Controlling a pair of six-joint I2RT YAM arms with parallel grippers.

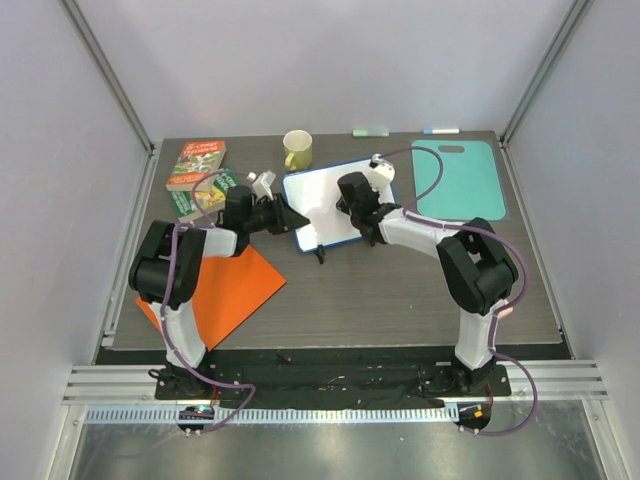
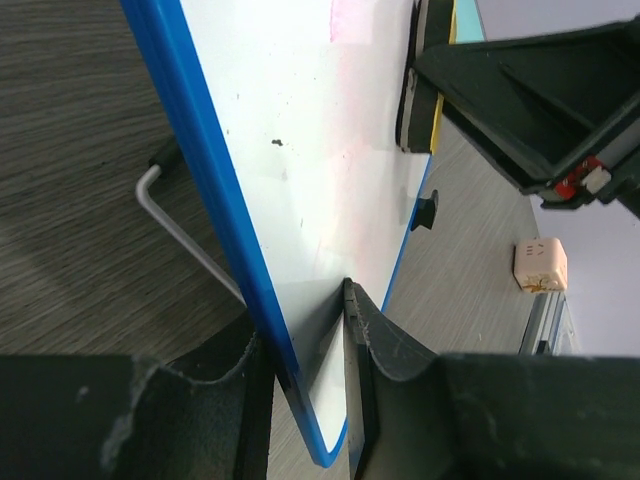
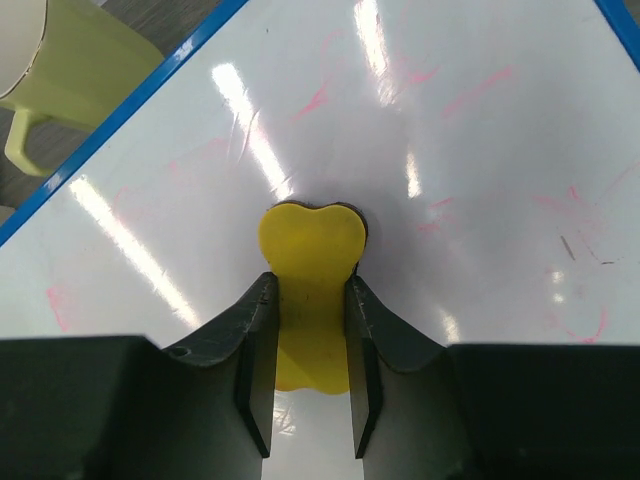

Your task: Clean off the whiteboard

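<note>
The whiteboard [image 1: 315, 198], white with a blue frame, stands tilted at the back middle of the table. Faint red marks remain on its surface [image 3: 470, 150]. My left gripper [image 1: 296, 219] is shut on the board's left edge; in the left wrist view the fingers [image 2: 300, 335] clamp the blue frame from both sides of the board [image 2: 300, 150]. My right gripper [image 1: 356, 205] is shut on a yellow eraser [image 3: 311, 245], which is pressed flat against the board's face. The eraser [image 2: 420, 90] also shows edge-on in the left wrist view.
A yellow-green mug [image 1: 297, 149] stands just behind the board. Two books [image 1: 197, 165] lie at the back left, an orange folder [image 1: 238, 288] at the front left, a teal cutting board [image 1: 458, 178] at the right. A wire leg [image 2: 185, 235] props the board.
</note>
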